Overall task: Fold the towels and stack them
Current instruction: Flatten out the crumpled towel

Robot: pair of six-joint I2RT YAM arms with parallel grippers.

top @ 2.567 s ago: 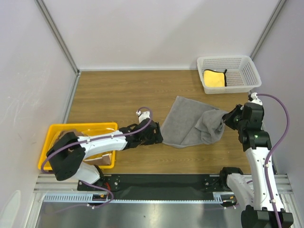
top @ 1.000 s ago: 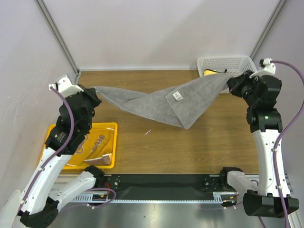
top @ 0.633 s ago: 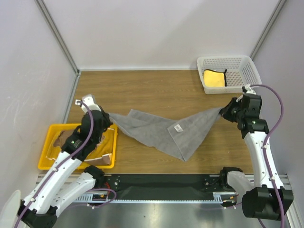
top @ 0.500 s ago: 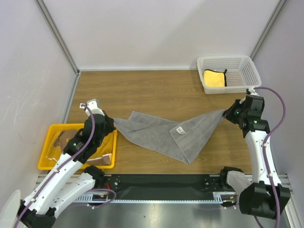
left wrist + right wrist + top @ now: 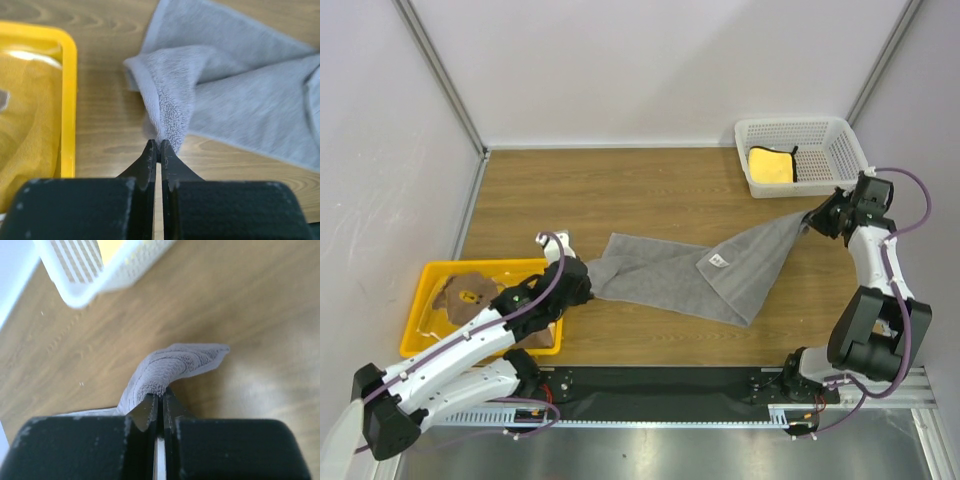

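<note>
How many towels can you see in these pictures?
3: grey towel stretched across the table, yellow towel in the basket, bear-print towel in the tray. Others may lie hidden beneath.

One worktop (image 5: 650, 185), wood-grain board. Lying on it: one grey towel (image 5: 690, 280) drawn out crosswise over the middle, rumpled at its left end; one yellow tray (image 5: 480, 264) at the near left edge; one white mesh basket (image 5: 798, 189) in the far right corner. All three lie apart from one another.

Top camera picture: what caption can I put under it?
The left gripper and right gripper each pinch an end of the grey towel stretched over the table, between tray and basket.
</note>
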